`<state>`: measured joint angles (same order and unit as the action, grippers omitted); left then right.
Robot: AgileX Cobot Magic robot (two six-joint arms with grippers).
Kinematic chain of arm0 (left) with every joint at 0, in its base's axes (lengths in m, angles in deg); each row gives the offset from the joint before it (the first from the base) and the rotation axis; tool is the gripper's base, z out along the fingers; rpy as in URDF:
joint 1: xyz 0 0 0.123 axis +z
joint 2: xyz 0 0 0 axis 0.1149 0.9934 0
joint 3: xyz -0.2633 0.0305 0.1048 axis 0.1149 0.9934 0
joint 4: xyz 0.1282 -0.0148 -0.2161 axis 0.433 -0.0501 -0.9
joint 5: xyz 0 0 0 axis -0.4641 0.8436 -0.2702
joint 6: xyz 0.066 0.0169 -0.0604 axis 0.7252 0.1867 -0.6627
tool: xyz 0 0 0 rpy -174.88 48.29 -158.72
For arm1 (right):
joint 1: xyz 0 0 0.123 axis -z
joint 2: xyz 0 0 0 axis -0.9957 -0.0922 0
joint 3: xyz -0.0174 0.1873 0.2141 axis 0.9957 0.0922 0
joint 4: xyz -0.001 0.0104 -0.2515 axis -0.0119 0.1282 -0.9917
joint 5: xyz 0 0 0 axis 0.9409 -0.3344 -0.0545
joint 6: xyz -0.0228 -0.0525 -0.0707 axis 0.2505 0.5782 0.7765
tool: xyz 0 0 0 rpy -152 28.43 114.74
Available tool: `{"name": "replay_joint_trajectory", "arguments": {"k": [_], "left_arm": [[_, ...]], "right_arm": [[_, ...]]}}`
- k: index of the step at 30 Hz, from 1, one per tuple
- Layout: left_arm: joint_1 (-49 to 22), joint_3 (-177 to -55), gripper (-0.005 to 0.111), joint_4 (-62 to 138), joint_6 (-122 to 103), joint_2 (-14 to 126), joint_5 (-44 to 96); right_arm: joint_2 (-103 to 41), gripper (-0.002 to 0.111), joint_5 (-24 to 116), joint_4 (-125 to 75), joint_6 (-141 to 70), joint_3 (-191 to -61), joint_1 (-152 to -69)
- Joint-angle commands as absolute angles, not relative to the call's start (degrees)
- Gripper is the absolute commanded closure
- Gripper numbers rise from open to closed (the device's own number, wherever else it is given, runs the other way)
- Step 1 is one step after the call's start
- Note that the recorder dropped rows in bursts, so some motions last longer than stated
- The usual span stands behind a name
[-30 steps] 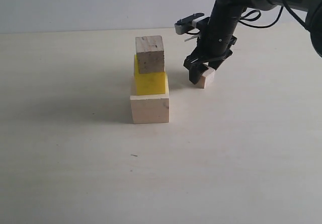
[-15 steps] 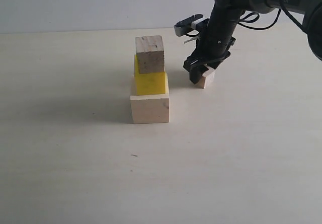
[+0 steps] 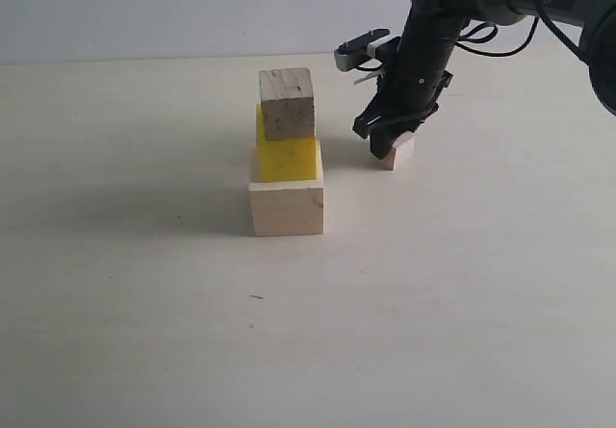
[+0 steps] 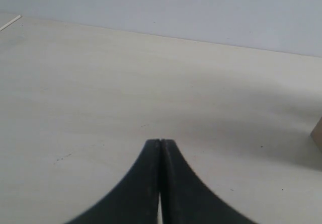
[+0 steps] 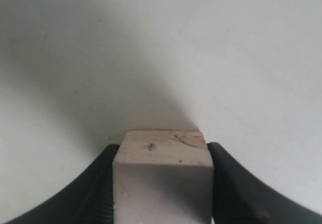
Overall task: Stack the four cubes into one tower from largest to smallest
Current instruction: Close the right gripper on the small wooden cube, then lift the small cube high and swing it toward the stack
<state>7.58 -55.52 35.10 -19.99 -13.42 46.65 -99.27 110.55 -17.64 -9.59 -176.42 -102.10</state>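
Three cubes stand stacked in the exterior view: the largest pale wood cube (image 3: 287,207) at the bottom, the yellow cube (image 3: 289,157) on it, and the speckled wood cube (image 3: 287,103) on top, set slightly back. To their right the tiny pale wood cube (image 3: 398,151) (image 5: 163,173) sits at table level between the fingers of my right gripper (image 3: 388,139) (image 5: 162,147), which is shut on its two sides. My left gripper (image 4: 160,142) is shut and holds nothing; it hangs over bare table and does not show in the exterior view.
The pale table (image 3: 144,284) stretches wide around the stack. A grey wall (image 3: 144,5) bounds the far edge. A sliver of a wood block (image 4: 318,132) shows at the edge of the left wrist view.
The right gripper's fingers have closed in on the tiny cube, which now sits squarer between them. The three-cube stack has not moved.
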Motion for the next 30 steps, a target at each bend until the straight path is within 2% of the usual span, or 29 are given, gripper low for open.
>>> {"name": "replay_joint_trajectory", "arguments": {"k": [1,8,20,30], "left_arm": [[7.2,-55.4,0.107,35.2,-20.0,-13.8,46.3],[7.2,-55.4,0.107,35.2,-20.0,-13.8,46.3],[7.2,-55.4,0.107,35.2,-20.0,-13.8,46.3],[7.2,-55.4,0.107,35.2,-20.0,-13.8,46.3]], "right_arm": [[-97.6,0.108,113.6,-18.5,-9.0,-176.7,-102.1],[-88.4,0.108,112.2,-19.6,-8.8,-176.7,-99.0],[-78.2,0.108,115.6,33.5,22.0,-175.8,-83.7],[-74.2,0.108,115.6,55.5,47.3,-158.1,-82.9]]}}
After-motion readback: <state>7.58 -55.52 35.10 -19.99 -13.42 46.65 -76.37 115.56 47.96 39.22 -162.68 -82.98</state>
